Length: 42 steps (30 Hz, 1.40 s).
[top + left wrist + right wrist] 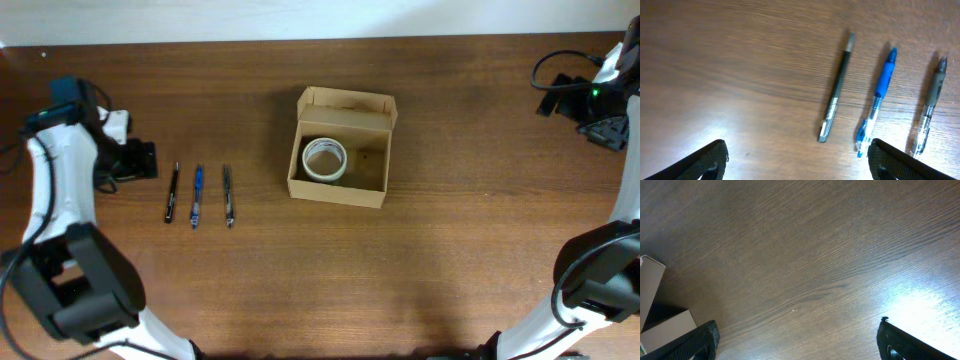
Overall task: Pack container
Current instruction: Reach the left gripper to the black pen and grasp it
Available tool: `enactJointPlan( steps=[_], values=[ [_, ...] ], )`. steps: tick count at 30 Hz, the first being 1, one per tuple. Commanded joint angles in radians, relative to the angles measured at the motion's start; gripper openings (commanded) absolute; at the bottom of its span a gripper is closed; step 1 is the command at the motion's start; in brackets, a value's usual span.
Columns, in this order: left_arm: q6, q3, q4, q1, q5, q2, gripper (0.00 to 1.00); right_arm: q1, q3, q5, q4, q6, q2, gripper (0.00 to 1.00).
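The tan cardboard container (341,148) stands open at the table's middle with its flap lid up at the back. A white tape roll (324,159) lies inside on the left. Three pens lie in a row left of it: a black pen (172,192), a blue pen (197,195) and a grey pen (228,195). In the left wrist view they show as black (835,93), blue (878,97) and grey (929,107). My left gripper (135,160) is open and empty, just left of the pens. My right gripper (606,130) is open and empty at the far right; a corner of the container (655,315) shows in its view.
Cables sit at the far right edge and the right arm's base at the bottom edge, right of the middle. The brown wooden table (450,260) runs to a white wall along the back.
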<state>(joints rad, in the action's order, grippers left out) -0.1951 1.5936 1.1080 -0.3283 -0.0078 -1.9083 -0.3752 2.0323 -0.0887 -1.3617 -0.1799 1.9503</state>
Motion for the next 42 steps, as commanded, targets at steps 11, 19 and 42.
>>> enactJointPlan(
  steps=[11,19,42],
  values=[
    [-0.041,0.008,-0.038,0.112,-0.065,-0.230,0.78,0.002,-0.003,-0.009,0.000,-0.005,-0.006,0.99],
    [-0.038,0.008,-0.073,0.110,-0.113,-0.293,0.65,0.002,-0.003,-0.009,0.000,-0.005,-0.006,0.99],
    [-0.013,0.336,0.134,0.133,-0.100,-0.291,0.02,0.002,-0.003,-0.009,0.000,-0.005,-0.006,0.99]
  ],
)
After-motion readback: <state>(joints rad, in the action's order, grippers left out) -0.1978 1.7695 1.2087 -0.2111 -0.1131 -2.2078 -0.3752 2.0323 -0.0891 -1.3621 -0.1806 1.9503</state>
